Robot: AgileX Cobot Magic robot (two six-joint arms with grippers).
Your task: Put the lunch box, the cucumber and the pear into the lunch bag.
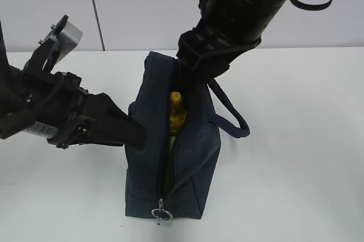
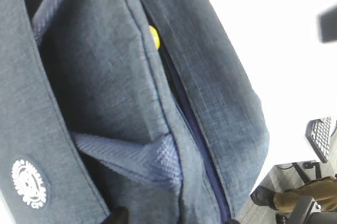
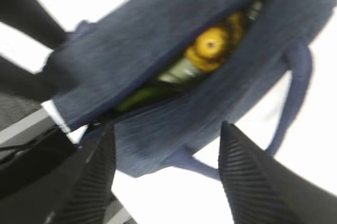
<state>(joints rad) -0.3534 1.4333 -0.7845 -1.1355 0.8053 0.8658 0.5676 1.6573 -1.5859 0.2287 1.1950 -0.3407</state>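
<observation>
The navy lunch bag [image 1: 190, 156] stands mid-table with its top zipper open. The yellow pear [image 1: 176, 111] shows in the slot, and again as the pear [image 3: 210, 47] in the right wrist view. Beside it lie a green strip, the cucumber [image 3: 138, 98], and a pale grey-green patch that looks like the lunch box [image 3: 178, 71] lid. My left gripper [image 1: 135, 132] touches the bag's left side. Its tips stand apart at the edge of the left wrist view, left gripper [image 2: 175, 218], with flat fabric between them. My right gripper [image 3: 167, 129] hovers open over the bag, holding nothing.
The bag's loop handle [image 1: 230, 114] hangs off its right side. A metal ring pull [image 1: 161, 213] sits at the near end of the zipper. The right arm [image 1: 239, 8] comes down from above onto the bag's far end. The white table [image 1: 296, 168] spreads around the bag.
</observation>
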